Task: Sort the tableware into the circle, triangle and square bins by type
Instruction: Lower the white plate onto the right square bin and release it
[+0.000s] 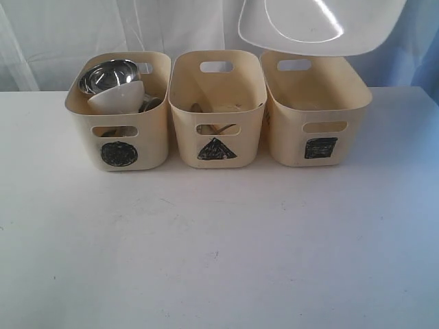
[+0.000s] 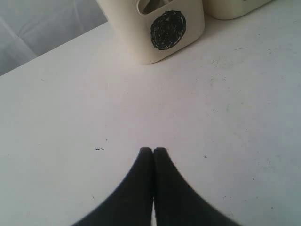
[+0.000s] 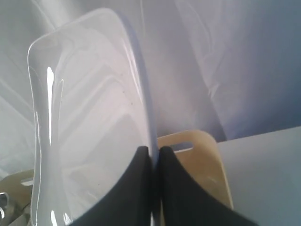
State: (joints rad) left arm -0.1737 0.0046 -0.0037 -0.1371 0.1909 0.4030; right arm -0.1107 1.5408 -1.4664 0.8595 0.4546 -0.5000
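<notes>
Above the square bin (image 1: 288,137), right gripper (image 3: 153,149) pinches the rim of the plate (image 1: 322,24), tilted in the air. Left gripper (image 2: 153,149) closed, empty, over the table (image 2: 211,117). Best: lower edge-first, centred between walls, release once seated.

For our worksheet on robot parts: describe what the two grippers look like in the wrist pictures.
Both the left gripper and right gripper show two plain black fingers, broad at the base and curving to narrow rounded tips. No cables, markings or arm links are visible.
</notes>
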